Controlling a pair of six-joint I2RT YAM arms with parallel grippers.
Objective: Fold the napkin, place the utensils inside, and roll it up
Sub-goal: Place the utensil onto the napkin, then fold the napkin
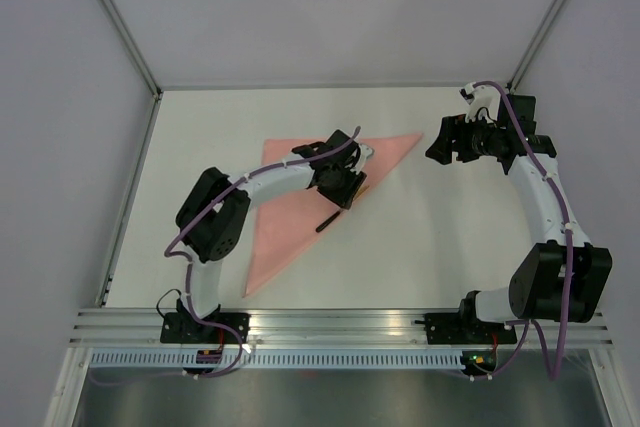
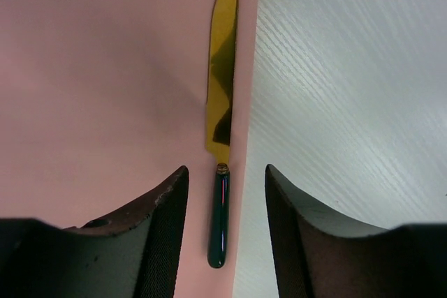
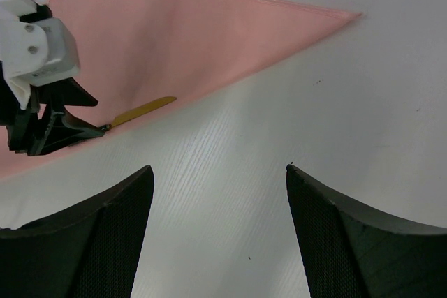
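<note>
While the released left end effector straddles the knife on the napkin, the right end effector gapes.

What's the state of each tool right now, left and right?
Left tool: open, holding nothing; the knife lies loose between its jaws on the napkin.
Right tool: open, empty, over the table.

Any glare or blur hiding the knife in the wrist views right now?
Left wrist: knife sharp, dark reflections patch its gold blade, a thin highlight streaks the handle, napkin evenly lit. Right wrist: no glare, but only the blade shows, small, past the left gripper.
</note>
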